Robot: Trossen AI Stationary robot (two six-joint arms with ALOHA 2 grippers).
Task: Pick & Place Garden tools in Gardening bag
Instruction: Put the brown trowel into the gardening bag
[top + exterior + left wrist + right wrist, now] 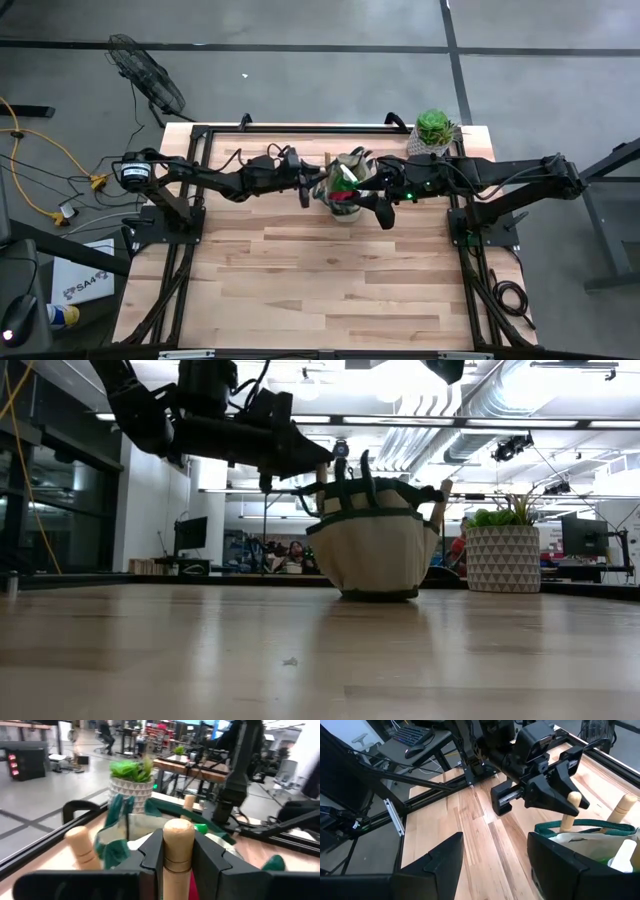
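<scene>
Pale wood table bears gardening bag, potted succulent.

— What do the two arms look like from above?
— Both are dark, built of jointed black segments, with black cables looped loosely along them. A small green light glows on the right arm.
— And the left end effector?
— Matte black, blocky and angular, with wedge-shaped fingers and a silvery rail across the body.
— The right end effector?
— The same black, with two broad, flat, smooth fingers.
</scene>
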